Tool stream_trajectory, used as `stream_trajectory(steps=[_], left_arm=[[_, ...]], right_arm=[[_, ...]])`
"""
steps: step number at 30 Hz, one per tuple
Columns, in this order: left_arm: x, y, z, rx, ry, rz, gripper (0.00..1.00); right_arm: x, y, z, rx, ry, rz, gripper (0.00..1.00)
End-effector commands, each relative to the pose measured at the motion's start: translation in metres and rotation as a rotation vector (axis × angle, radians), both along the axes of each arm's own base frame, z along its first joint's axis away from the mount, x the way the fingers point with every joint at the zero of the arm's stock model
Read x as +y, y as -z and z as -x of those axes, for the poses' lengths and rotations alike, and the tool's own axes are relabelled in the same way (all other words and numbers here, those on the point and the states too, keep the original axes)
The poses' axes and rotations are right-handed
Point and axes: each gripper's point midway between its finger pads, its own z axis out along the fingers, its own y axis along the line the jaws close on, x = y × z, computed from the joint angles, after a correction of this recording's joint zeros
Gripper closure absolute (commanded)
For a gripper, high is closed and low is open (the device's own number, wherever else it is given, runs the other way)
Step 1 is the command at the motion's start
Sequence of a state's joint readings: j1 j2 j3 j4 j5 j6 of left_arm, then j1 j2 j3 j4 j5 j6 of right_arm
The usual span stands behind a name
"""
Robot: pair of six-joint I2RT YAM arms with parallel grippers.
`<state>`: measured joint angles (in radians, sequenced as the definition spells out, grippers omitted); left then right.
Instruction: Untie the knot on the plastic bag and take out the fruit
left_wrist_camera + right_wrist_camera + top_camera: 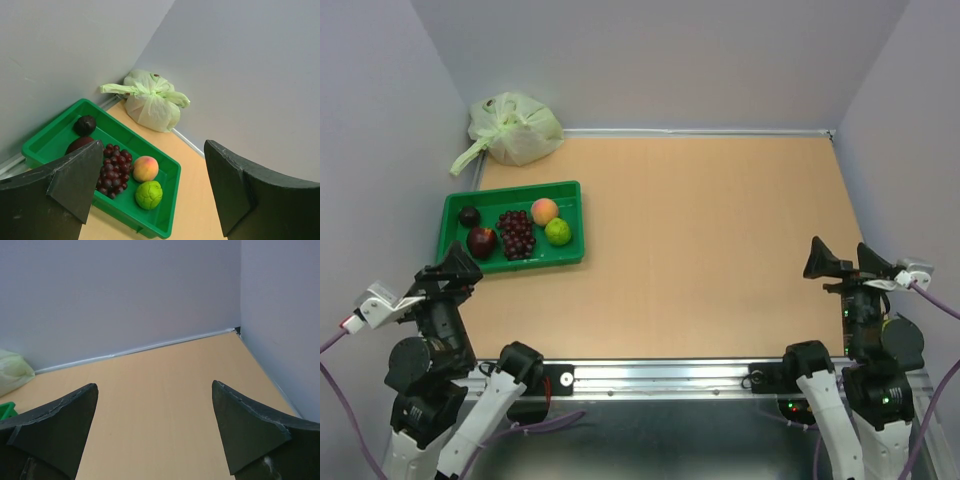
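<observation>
Top view: the plastic bag sits tied in the far-left corner of the tabletop, just beyond the green tray, well apart from the left tool and right tool, both spread and empty. Left wrist view: the knot crowns the bag, tail trailing left; the film looks thin, soft and slippery, likely best pinched at that tail. Right wrist view: only the bag's edge shows.

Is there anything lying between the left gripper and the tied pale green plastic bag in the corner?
Yes. The green plastic tray, holding a purple grape bunch, lies between the left gripper and the pale green plastic bag, which sits beyond its far edge. Reaching over the tray seems necessary.
</observation>
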<state>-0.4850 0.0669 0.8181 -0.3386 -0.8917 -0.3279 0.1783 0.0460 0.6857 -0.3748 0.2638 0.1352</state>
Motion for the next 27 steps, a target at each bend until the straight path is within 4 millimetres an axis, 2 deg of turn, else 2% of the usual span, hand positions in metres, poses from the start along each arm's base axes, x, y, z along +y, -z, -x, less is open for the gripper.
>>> stream_trajectory(steps=[1, 5, 10, 11, 13, 14, 17, 18, 19, 20, 21, 22, 23, 24, 25, 26, 27], left_arm=[[-0.010, -0.003, -0.017, 0.010, 0.008, -0.010, 0.07], [-0.026, -0.005, -0.034, 0.032, 0.058, -0.038, 0.07], [-0.056, -0.006, -0.076, 0.097, 0.112, -0.067, 0.07], [-0.070, 0.000, -0.095, 0.142, 0.133, -0.084, 0.07], [-0.084, 0.001, -0.116, 0.186, 0.152, -0.091, 0.07], [-0.099, 0.009, -0.141, 0.257, 0.158, -0.097, 0.07], [-0.116, 0.027, -0.181, 0.370, 0.167, -0.088, 0.05], [-0.111, 0.050, -0.207, 0.446, 0.134, -0.071, 0.05], [-0.119, 0.047, -0.223, 0.443, 0.198, -0.037, 0.05], [-0.117, 0.055, -0.235, 0.454, 0.206, -0.006, 0.05], [-0.112, 0.067, -0.258, 0.452, 0.196, 0.053, 0.05], [-0.094, 0.073, -0.270, 0.444, 0.160, 0.088, 0.05], [-0.091, 0.086, -0.288, 0.449, 0.155, 0.115, 0.05], [-0.084, 0.091, -0.298, 0.445, 0.131, 0.135, 0.05], [-0.070, 0.089, -0.309, 0.422, 0.081, 0.169, 0.05], [-0.065, 0.107, -0.325, 0.448, 0.062, 0.178, 0.05], [-0.062, 0.102, -0.338, 0.429, 0.051, 0.185, 0.05]], right_arm=[[0.009, -0.011, -0.004, -0.040, -0.045, 0.000, 0.00], [0.013, -0.005, -0.006, -0.033, -0.066, -0.016, 0.00], [0.018, 0.006, -0.013, -0.004, -0.086, -0.006, 0.00], [0.019, 0.009, -0.014, 0.004, -0.093, -0.001, 0.00], [0.019, 0.010, -0.014, 0.002, -0.094, -0.003, 0.00], [0.020, 0.013, -0.015, 0.008, -0.098, -0.006, 0.00], [0.023, 0.015, -0.014, 0.004, -0.114, -0.013, 0.00], [0.025, 0.016, -0.015, 0.005, -0.122, -0.014, 0.00], [0.025, 0.016, -0.013, -0.003, -0.127, -0.013, 0.00], [0.026, 0.017, -0.013, -0.003, -0.134, -0.012, 0.00], [0.026, 0.018, -0.013, -0.004, -0.134, -0.012, 0.00], [0.027, 0.019, -0.013, -0.003, -0.135, -0.015, 0.00], [0.027, 0.018, -0.013, -0.004, -0.135, -0.015, 0.00], [0.027, 0.019, -0.012, -0.005, -0.139, -0.017, 0.00], [0.027, 0.019, -0.013, -0.003, -0.139, -0.018, 0.00], [0.029, 0.020, -0.013, -0.003, -0.146, -0.020, 0.00], [0.029, 0.021, -0.014, 0.000, -0.146, -0.021, 0.00]])
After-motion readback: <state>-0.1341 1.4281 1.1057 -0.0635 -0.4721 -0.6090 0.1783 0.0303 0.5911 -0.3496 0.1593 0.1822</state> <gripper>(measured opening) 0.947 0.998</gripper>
